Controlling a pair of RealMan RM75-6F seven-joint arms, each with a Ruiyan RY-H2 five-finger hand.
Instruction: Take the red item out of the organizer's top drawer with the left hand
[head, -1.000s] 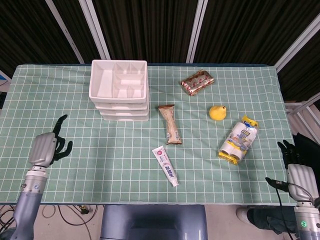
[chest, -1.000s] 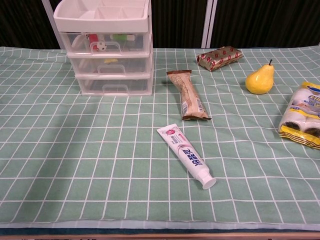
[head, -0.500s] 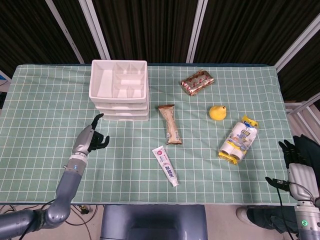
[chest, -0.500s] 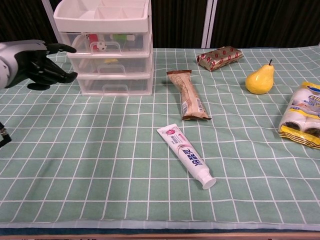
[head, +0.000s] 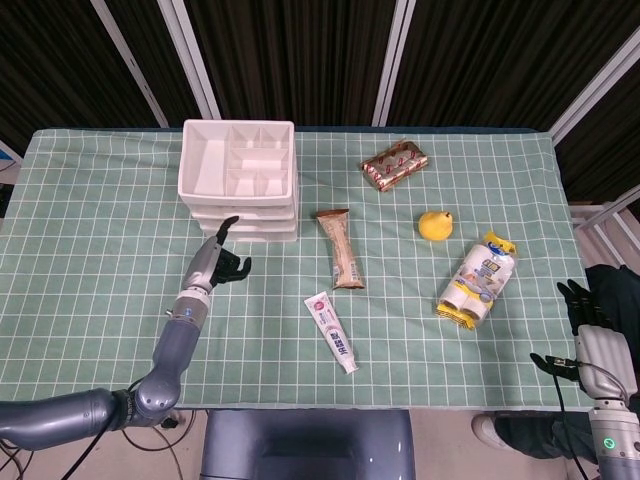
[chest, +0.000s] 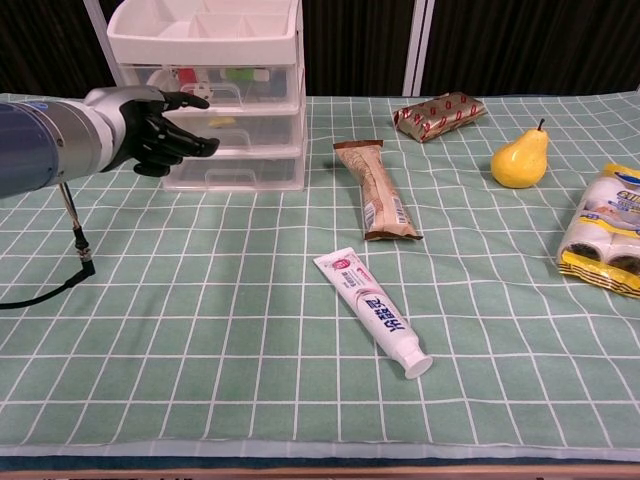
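The white three-drawer organizer stands at the table's back left, with all its drawers pushed in. Through the clear front of the top drawer I see the red item at its left, beside green and other small things. My left hand hovers just in front of the drawer fronts with its fingers apart, pointing at them and holding nothing. I cannot tell whether a fingertip touches the organizer. My right hand hangs off the table's front right corner, fingers apart and empty.
A brown snack bar and a toothpaste tube lie right of the left hand. A yellow pear, a shiny brown packet and a yellow-and-white pack sit further right on the green checked cloth.
My left hand has swung from the table's left edge rightward and forward, up to the organizer's front. The right hand and all the objects have stayed put.
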